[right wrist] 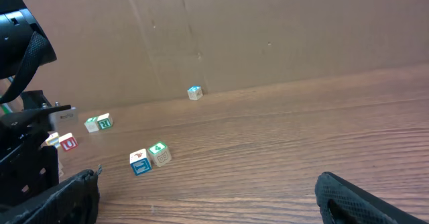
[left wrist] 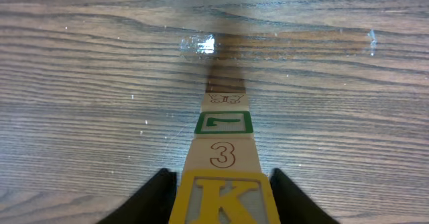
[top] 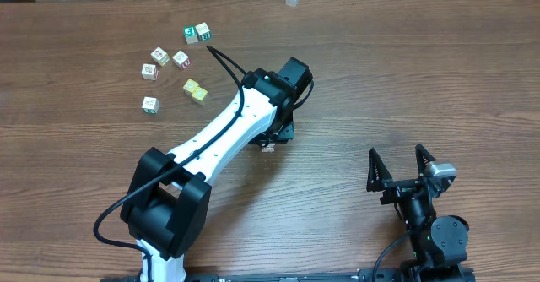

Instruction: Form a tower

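Left pincer (left wrist: 222,177) tight beside K cube (left wrist: 224,198) atop tower (left wrist: 223,150), grip or gap indiscernible, tower's foot blurred.

left arm (top: 228,126) stretched forward, left fingers (left wrist: 151,197) parted; right arm (top: 430,223) folded, right fingers (top: 374,168) spread wide

tower (left wrist: 223,153): cream wood, smooth printed faces | table (left wrist: 80,83): wood-grain, faint sheen | fingers (left wrist: 153,198): black, matt

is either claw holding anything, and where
Left claw brackets the tower at its top cube, the yellow K one, by two side faces; a firm grip cannot be told. Right claw open, empty.
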### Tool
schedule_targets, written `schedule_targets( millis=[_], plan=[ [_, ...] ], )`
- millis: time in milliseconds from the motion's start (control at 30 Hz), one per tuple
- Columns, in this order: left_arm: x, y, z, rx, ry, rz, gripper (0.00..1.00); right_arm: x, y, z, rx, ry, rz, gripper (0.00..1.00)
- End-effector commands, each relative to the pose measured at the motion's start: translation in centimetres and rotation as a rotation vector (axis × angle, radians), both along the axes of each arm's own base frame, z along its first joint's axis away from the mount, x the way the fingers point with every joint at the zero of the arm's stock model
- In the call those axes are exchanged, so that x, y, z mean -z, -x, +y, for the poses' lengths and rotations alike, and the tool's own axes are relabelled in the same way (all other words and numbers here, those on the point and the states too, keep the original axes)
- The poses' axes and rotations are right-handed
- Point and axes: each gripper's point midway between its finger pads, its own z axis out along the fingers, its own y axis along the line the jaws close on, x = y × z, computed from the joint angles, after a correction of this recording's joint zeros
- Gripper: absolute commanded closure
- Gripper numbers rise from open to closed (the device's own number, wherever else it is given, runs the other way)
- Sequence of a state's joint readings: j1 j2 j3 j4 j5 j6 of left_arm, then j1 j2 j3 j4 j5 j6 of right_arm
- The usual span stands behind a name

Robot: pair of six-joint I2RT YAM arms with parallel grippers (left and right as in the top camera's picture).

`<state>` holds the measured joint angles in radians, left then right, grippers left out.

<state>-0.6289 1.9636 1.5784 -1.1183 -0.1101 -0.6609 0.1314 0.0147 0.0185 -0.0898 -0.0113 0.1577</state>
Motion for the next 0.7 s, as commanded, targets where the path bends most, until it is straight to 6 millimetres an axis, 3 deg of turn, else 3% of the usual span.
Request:
schedule_targets(
  millis=[0,67,200,667],
  plan=[
    [-0.4,-0.6,-0.2,0.009,0.005,-0.018,0.45,0.1,0.0,-0.1,0.002,-0.006,-0.006,0.0],
    [-0.4,-0.7,-0.2,0.009,0.004,-0.026,0.38,0.1,0.0,-0.1,0.002,-0.006,-0.006,0.0],
    [-0.7,-1.8,0.1,0.003,-0.018,-0.075,0.39,0.1,0.0,-0.1,0.002,-0.006,-0.006,0.0],
    [-1.9,-8.9,4.4,-0.159,0.02,-0.263,0.36,0.1,0.0,-0.1,0.002,-0.006,-0.006,0.0]
  ],
)
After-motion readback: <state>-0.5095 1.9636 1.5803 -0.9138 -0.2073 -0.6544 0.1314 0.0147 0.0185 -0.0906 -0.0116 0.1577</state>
